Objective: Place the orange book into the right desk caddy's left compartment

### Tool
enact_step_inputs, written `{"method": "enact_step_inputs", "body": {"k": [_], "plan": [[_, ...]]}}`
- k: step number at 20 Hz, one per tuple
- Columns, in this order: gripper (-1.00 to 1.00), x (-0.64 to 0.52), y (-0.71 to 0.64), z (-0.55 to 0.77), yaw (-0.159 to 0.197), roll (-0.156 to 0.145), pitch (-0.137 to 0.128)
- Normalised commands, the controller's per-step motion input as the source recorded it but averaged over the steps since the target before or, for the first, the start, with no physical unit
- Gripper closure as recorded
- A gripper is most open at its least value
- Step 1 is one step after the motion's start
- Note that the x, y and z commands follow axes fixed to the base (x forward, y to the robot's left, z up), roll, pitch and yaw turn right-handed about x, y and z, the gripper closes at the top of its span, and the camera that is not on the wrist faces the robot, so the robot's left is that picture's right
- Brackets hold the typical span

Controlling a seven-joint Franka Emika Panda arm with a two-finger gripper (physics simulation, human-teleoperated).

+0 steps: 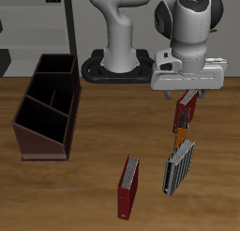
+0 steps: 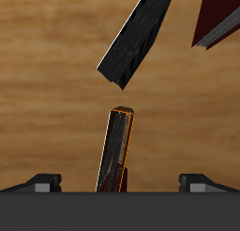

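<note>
The orange book stands on its edge on the table, thin, with dark page edges. In the wrist view the orange book shows edge-on, running in under the hand. My gripper hovers above the book's far end, open and empty. In the wrist view my gripper has its jaws wide apart, one on each side of the book and not touching it. The right desk caddy, a dark maroon-brown box with inner dividers, stands well away across the table, out of the wrist view.
A black-and-grey book stands just in front of the orange book, and it also shows in the wrist view. A dark red book stands nearer the table's front edge, with its corner in the wrist view. The robot's base is at the back.
</note>
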Motion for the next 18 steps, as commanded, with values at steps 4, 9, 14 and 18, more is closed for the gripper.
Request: {"method": "enact_step_inputs", "body": {"k": [4, 9, 14, 18], "plan": [[-1.0, 0.13, 0.02, -0.36, 0.0, 0.02, 0.046], [-1.0, 0.05, -0.04, -0.26, -0.012, 0.003, 0.03], [-1.0, 0.0, 0.02, -0.23, -0.007, 0.014, 0.017], [-1.0, -0.07, 0.1, -0.13, 0.064, 0.024, -0.116]]}}
